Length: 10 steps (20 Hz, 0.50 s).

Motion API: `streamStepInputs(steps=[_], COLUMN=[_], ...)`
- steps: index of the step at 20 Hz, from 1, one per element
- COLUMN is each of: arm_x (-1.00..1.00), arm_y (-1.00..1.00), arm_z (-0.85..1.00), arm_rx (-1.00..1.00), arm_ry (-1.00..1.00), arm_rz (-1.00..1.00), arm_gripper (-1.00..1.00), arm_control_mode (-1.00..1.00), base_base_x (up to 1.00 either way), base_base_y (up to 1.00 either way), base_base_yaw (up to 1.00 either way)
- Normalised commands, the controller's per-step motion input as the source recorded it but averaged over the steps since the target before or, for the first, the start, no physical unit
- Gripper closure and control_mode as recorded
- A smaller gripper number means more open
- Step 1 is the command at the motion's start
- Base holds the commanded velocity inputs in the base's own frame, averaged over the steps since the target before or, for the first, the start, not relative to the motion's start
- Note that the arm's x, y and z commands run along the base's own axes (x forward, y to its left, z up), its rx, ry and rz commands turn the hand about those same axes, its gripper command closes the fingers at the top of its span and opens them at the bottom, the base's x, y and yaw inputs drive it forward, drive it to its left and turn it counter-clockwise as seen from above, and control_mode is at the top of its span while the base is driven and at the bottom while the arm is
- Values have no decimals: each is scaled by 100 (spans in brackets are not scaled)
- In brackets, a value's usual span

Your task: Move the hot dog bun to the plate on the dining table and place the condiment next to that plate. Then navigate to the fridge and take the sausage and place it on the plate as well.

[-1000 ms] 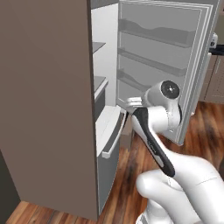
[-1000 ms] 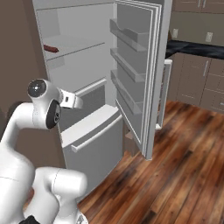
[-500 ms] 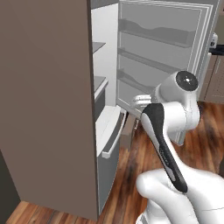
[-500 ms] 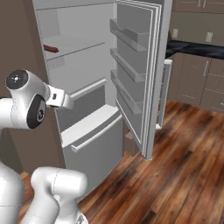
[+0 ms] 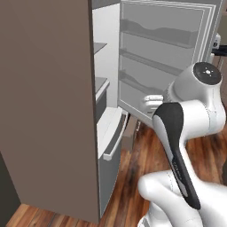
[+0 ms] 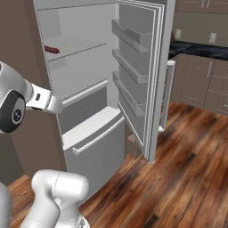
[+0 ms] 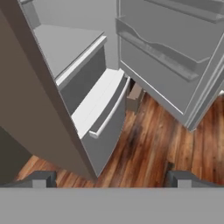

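The fridge (image 6: 89, 89) stands open above a wood floor (image 6: 187, 169), its door (image 6: 142, 75) swung right and its bottom drawer (image 6: 95, 133) shut. The sausage (image 6: 51, 49) lies on an upper shelf (image 6: 78, 44). The tool (image 7: 111, 178) hangs with fingertips (image 7: 41, 178) wide apart, empty.
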Motion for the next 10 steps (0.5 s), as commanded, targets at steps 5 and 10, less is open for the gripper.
streamStepInputs(steps=[5, 10], arm_x=[10, 0], arm_y=[0, 0], arm_z=[0, 0], arm_rx=[0, 0], arm_ry=[1, 0], arm_rz=[0, 0], arm_gripper=[-100, -100], arm_control_mode=[100, 100], base_base_x=[5, 40], base_base_y=[-1, -27], base_base_yaw=[2, 22])
